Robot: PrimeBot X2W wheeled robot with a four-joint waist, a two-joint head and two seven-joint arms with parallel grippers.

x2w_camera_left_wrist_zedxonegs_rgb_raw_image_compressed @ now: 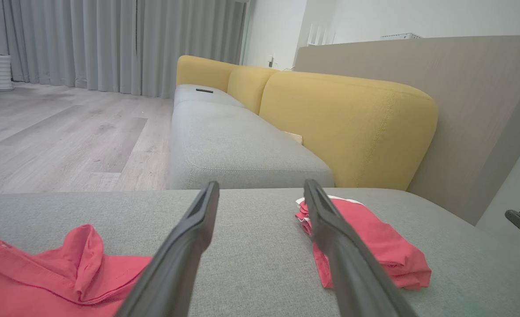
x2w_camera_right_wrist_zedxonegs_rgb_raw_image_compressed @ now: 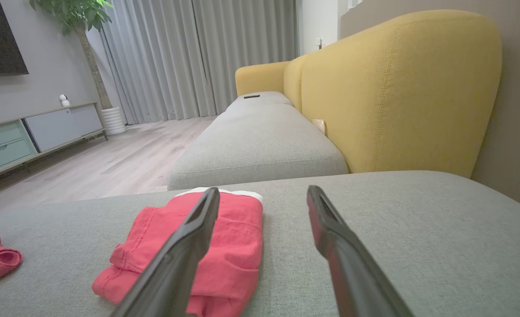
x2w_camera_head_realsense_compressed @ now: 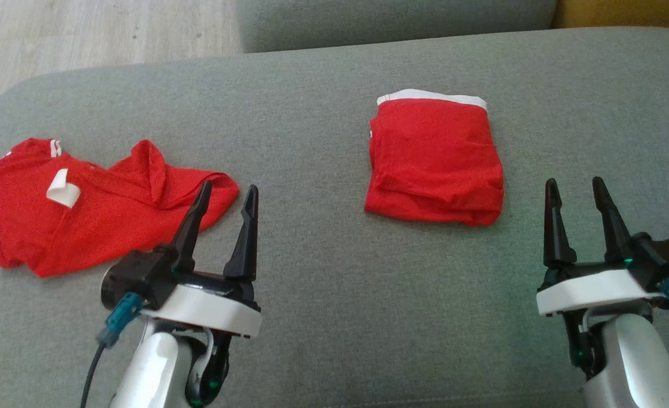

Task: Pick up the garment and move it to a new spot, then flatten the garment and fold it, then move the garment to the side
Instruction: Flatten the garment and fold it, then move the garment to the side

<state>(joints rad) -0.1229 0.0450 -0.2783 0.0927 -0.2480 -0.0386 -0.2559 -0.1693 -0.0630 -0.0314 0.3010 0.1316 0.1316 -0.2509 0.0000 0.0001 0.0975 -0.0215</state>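
Crumpled red shirt (x2w_camera_head_realsense_compressed: pixel 85 209): lies loose at nine o'clock on the grey cushion (x2w_camera_head_realsense_compressed: pixel 312 102), with a white patch showing.
Left gripper (x2w_camera_head_realsense_compressed: pixel 229 188): at seven o'clock, fingers spread wide and empty, near the shirt's right edge.
Folded red garment (x2w_camera_head_realsense_compressed: pixel 433 161): neat stack at one o'clock, white band along its far side.
Right gripper (x2w_camera_head_realsense_compressed: pixel 574 182): at four o'clock, fingers wide apart, holding nothing, near the stack.

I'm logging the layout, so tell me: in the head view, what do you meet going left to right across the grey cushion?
From the left: crumpled red garment → left gripper, open → folded red garment → right gripper, open.
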